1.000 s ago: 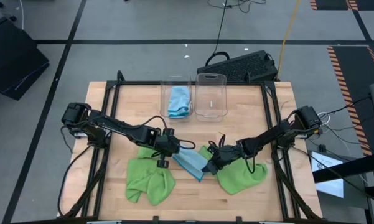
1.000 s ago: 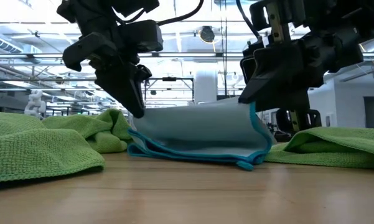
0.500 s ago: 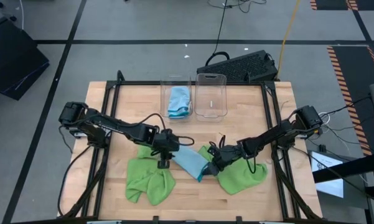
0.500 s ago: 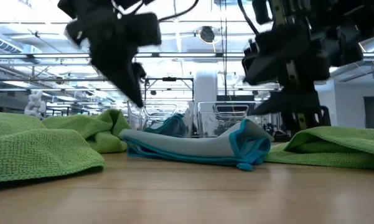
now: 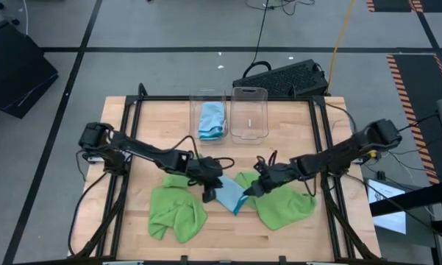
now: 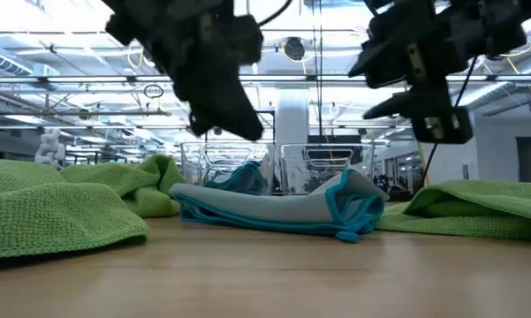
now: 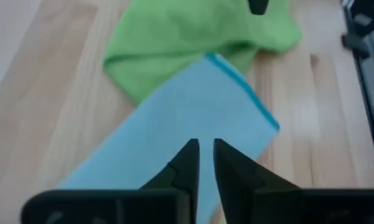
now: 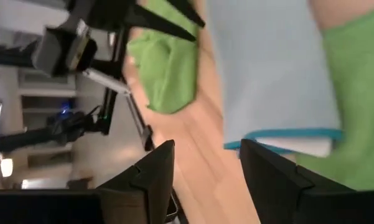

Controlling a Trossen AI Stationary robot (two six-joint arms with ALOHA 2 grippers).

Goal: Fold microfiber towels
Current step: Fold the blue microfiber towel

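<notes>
High view: the blue towel [image 5: 229,193] lies folded at the middle of the surface [image 5: 162,125], between two green towels, one to its left [image 5: 175,213] and one to its right [image 5: 283,207]. The left gripper [image 5: 209,193] sits at the blue towel's left edge, the right gripper [image 5: 251,190] at its right edge. Another blue towel [image 5: 211,119] lies in the left bin [image 5: 208,116]; the right bin [image 5: 249,112] stands just beside it.

Low view: the blue towel [image 6: 274,207] rests on the surface with its right end curled up, and both grippers hang above it, clear of the cloth, which the high view cannot show.

Left wrist view: the left gripper's [image 7: 203,163] fingers stand nearly together with only a thin gap, holding nothing, the blue towel [image 7: 193,118] below them and a green towel [image 7: 193,37] beyond.

Right wrist view: the right gripper's [image 8: 205,177] fingers are parted with bare surface between them, holding nothing; the blue towel's [image 8: 267,81] teal-edged border lies just ahead.
</notes>
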